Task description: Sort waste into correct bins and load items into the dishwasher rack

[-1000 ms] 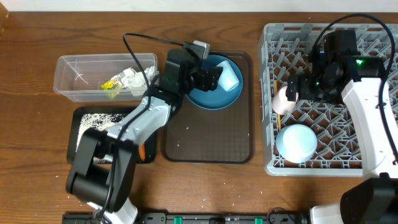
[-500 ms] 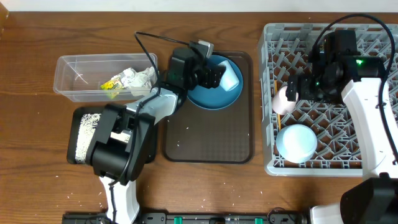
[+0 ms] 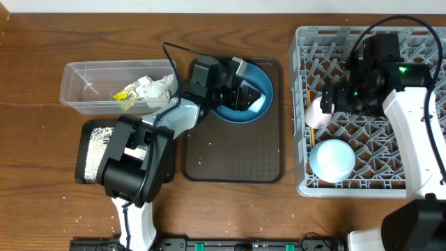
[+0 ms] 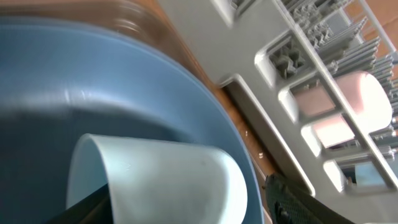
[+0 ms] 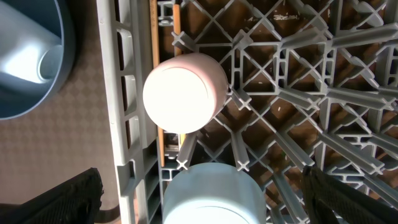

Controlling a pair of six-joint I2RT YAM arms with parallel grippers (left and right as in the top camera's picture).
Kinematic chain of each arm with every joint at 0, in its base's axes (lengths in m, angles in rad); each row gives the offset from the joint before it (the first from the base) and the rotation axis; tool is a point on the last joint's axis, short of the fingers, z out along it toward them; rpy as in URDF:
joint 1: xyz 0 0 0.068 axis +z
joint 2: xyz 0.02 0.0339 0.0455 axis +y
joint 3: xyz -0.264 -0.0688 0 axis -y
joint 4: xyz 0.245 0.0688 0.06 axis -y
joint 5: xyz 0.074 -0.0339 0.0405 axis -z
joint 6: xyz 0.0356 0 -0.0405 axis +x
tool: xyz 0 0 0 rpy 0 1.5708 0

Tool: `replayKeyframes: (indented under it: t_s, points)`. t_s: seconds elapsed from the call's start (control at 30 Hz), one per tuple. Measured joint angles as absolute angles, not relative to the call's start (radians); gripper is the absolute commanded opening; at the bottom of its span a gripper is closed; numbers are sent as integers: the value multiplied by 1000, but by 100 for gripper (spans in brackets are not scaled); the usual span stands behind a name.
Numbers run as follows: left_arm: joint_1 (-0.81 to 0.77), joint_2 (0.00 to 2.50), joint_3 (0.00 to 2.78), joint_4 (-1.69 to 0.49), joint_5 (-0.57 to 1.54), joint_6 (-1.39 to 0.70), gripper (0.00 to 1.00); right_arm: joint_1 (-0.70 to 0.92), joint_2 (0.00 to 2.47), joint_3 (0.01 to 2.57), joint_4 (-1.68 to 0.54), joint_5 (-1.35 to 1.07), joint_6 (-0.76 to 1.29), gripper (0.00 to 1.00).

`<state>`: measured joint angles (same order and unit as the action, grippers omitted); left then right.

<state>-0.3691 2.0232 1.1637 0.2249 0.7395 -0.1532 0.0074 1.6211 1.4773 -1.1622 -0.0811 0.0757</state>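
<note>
The light-blue cup (image 4: 161, 177) lies on its side on the dark-blue plate (image 3: 230, 115), which rests on the brown tray (image 3: 233, 157). My left gripper (image 3: 245, 94) is down over the cup, open, one finger on each side. The right finger (image 4: 295, 199) stands a little off the cup. In the dishwasher rack (image 3: 390, 139) sit the pink cup (image 5: 183, 93) and the light-blue bowl (image 5: 214, 193), both upside down, with a wooden chopstick (image 5: 176, 25) along the rack's left edge. My right gripper (image 5: 205, 199) hangs open above them, holding nothing.
The clear tub (image 3: 83, 97) at the left holds the crumpled wrapper (image 3: 143, 89). Below it, the black tray (image 3: 94, 157) holds rice (image 3: 97, 139), and my left arm covers part of it. Loose grains dot the brown tray and the table's front edge.
My left gripper has pushed right over the plate until its fingers straddle the cup, and the jaws have narrowed. The right arm has not moved.
</note>
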Motion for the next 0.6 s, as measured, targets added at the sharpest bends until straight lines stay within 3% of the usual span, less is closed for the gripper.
replayKeyframes:
  t_s: [0.6]
  points:
    - [-326, 1996, 1164, 135, 761, -168, 66, 7, 1621, 1477, -1163, -81, 76, 99]
